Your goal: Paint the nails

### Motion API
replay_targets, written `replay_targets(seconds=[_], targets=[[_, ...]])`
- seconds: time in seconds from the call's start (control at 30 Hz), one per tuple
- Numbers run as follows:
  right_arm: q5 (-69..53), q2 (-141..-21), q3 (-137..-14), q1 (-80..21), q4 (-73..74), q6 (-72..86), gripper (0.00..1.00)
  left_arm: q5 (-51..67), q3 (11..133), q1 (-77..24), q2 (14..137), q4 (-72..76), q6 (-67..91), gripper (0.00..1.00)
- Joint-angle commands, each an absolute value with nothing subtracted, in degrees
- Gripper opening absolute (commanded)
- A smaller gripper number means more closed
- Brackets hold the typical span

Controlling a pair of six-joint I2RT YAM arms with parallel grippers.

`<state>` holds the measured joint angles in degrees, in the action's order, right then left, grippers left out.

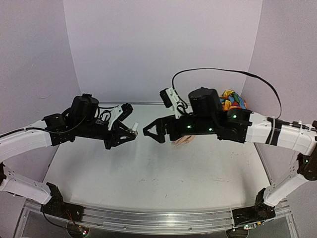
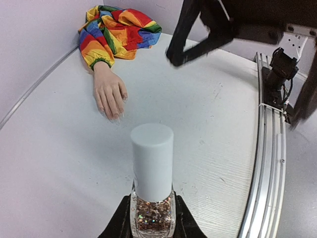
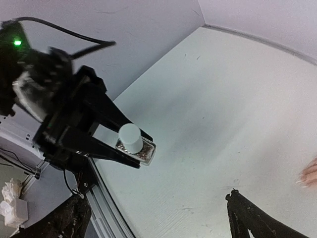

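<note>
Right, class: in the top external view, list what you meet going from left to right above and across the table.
polish bottle → right arm's fingers → mannequin hand → rainbow sleeve

Over the middle of the desk [image 1: 148, 183] the left gripper [image 1: 130, 134] and the right gripper [image 1: 147, 131] face each other, near but apart. The polish bottle [image 1: 133, 126] sits between the left one's fingers, cap pointing up. The mannequin hand [image 1: 182, 142] lies on the desk under the right gripper, its nails [image 2: 115, 116] toward the near left and its sleeve [image 1: 233, 100] bunched behind it in the far right corner.
</note>
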<state>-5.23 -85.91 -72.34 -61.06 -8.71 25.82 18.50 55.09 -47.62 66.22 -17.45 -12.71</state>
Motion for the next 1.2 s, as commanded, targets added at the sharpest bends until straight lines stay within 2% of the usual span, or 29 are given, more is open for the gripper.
replay_targets(seconds=[0.0,0.07,0.17,0.4,0.47,0.6,0.77,1.17], targets=[[-19.97,-78.34,-69.0,-57.29,-14.5,11.38,0.98,29.28,55.81,-47.02,67.89,-12.74,-3.64,0.0],[-29.89,-77.68,-67.14,-54.31,-17.85,8.84,0.98,38.31,56.32,-47.0,68.52,-12.25,-3.26,0.0],[-43.5,-80.36,-67.96,-50.84,-21.25,7.66,0.9,48.13,57.3,-47.02,68.97,-11.83,-2.83,0.0],[-55.7,-87.32,-70.39,-50.88,-31.19,9.81,0.73,57.09,58.27,-47.02,70.73,-11.8,-1.92,0.0],[-56.96,-88.92,-71.2,-51.23,-32.44,10.41,0.68,57.86,58.52,-47.02,71.39,-11.78,-1.7,0.0],[-58.39,-90.58,-71.81,-52.55,-34.91,11.35,0.65,58.17,58.77,-47.02,71.61,-11.56,-2.05,0.0],[-59.31,-93.5,-72.97,-53.54,-35.93,12.23,0.54,58.42,58.64,-47.02,71.01,-11.16,-2.69,0.0],[-59.68,-96.15,-73.24,-55.55,-38.5,14.41,0.1,56.0,57.57,-47.02,68.65,-10.53,-3.78,0.0]])
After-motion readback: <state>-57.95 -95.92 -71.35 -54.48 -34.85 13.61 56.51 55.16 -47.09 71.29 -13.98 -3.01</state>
